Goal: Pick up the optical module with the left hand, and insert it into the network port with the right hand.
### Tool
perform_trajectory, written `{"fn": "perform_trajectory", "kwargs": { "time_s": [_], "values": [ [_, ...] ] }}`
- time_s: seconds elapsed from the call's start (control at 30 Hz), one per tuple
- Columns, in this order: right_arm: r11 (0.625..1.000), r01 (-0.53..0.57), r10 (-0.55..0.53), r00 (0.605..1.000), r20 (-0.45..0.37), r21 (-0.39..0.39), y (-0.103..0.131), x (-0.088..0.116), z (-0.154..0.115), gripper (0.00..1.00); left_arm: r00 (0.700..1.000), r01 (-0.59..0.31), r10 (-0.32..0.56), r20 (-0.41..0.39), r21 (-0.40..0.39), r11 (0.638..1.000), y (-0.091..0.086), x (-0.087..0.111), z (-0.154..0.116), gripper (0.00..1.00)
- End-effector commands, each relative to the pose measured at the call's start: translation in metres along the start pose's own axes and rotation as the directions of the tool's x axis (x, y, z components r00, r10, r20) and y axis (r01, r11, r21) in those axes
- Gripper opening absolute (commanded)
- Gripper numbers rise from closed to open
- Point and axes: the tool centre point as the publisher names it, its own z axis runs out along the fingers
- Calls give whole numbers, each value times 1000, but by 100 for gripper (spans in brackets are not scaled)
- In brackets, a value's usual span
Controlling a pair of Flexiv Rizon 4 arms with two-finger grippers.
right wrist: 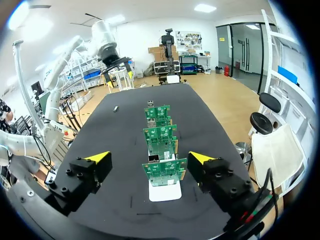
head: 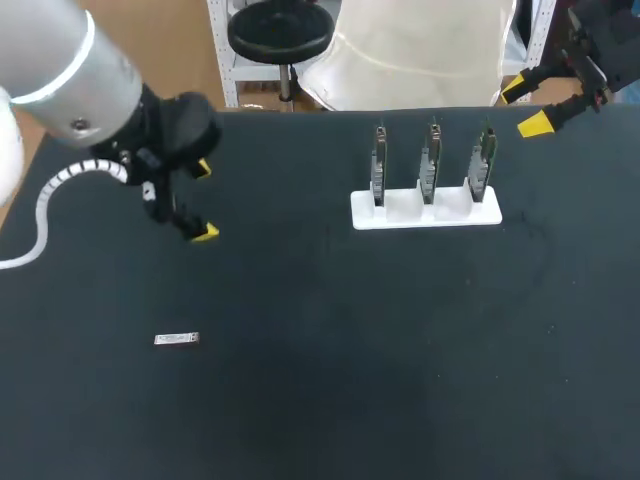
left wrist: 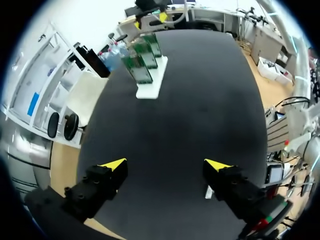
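Note:
The optical module point(head: 177, 339) is a small silver bar lying flat on the black table point(head: 320, 380) near its front left. My left gripper point(head: 202, 200) hangs open above the table, behind the module and apart from it. From the left wrist, the module point(left wrist: 209, 191) peeks out beside one finger, within the gap of the open left gripper point(left wrist: 165, 164). Three upright green boards with network ports point(head: 430, 165) stand in a white holder point(head: 425, 212) at the back right. My right gripper point(head: 526, 106) is open at the far right edge; in its own view, my right gripper point(right wrist: 151, 158) frames the nearest board point(right wrist: 164, 170).
The white holder point(right wrist: 165, 191) and its boards are the only tall obstacle on the table. In the right wrist view, my left arm point(right wrist: 102, 37) shows at the far end of the table, with the module point(right wrist: 115, 108) below it.

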Motion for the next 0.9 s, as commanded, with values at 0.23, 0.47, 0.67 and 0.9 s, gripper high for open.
{"fn": "perform_trajectory", "kwargs": {
  "time_s": [0.23, 0.47, 0.67, 0.9],
  "values": [
    [1000, 1, -1, 1000, 0, 5, 2, 0, 0, 100, 997, 76, -75, -18, 61, 995, -36, 46, 3, 100],
    [1000, 1, -1, 1000, 0, 5, 2, 0, 0, 100, 993, 93, -86, -81, 87, 992, -64, 71, 11, 100],
    [1000, 1, -1, 1000, 0, 5, 2, 0, 0, 100, 988, 120, -110, -106, 98, 988, -76, 86, 19, 100],
    [1000, 1, -1, 1000, 0, 5, 2, 0, 0, 100, 987, 129, -113, -118, 140, 982, -91, 97, 30, 100]
  ]
}}
